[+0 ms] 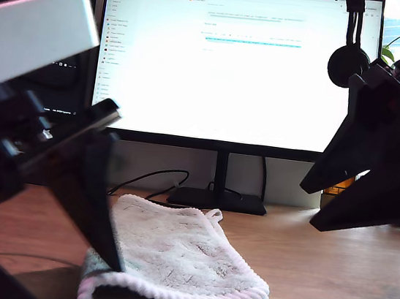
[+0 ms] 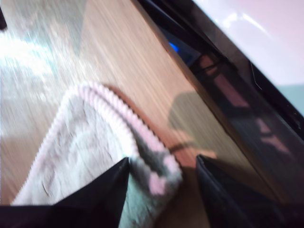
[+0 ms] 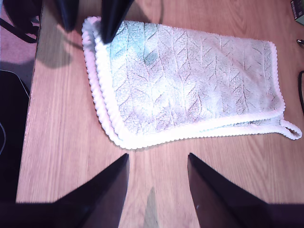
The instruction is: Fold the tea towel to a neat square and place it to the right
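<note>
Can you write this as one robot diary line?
towel: folded on desk | first gripper: open at corner | second gripper: open, above

The tea towel (image 3: pixel 190 90) is fluffy terry cloth with a ribbed hem, on a smooth wood-grain desk (image 3: pixel 71 156).

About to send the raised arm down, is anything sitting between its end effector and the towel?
Nothing visible. My second end effector hangs open over bare wooden desk beside the folded tea towel. My first end effector is already at the towel's near left corner.
</note>
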You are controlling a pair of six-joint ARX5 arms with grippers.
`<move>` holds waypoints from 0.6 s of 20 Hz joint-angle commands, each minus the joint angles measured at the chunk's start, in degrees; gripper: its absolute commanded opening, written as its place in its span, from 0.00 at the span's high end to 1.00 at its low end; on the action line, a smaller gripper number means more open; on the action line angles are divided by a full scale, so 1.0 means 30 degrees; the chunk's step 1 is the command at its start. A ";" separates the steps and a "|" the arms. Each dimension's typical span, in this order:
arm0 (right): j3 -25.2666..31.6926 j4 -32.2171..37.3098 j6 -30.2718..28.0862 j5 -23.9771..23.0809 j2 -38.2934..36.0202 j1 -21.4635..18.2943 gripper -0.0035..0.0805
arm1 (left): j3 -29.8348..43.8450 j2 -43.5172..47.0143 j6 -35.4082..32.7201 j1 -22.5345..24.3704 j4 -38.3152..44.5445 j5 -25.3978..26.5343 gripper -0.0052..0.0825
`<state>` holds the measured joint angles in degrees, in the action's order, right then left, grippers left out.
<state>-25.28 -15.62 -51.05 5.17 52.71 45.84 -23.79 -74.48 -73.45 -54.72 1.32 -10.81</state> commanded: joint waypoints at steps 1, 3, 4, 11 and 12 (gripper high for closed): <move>-0.0109 0.0138 0.0095 0.0007 -0.0022 0.0073 0.54 | 0.0277 -0.0845 -0.0051 -0.0066 -0.0102 0.0160 0.53; -0.0109 0.0138 0.0095 0.0066 -0.0095 0.0073 0.54 | 0.0284 -0.1137 -0.0211 -0.0066 0.0029 0.0685 0.57; -0.0109 0.0138 0.0095 0.0095 -0.0160 0.0087 0.54 | 0.0284 -0.1180 -0.0204 -0.0066 0.0036 0.0998 0.59; -0.0109 0.0379 0.0109 0.0284 -0.0707 0.0087 0.54 | 0.0284 -0.1464 -0.0175 0.0175 -0.0437 0.2273 0.60; -0.0109 0.0386 0.0117 0.0284 -0.0780 0.0087 0.54 | 0.0284 -0.1566 -0.0175 0.0168 -0.0568 0.2266 0.60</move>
<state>-25.30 -15.00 -51.03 5.63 50.76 45.84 -24.93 -76.27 -73.73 -54.92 1.63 -5.13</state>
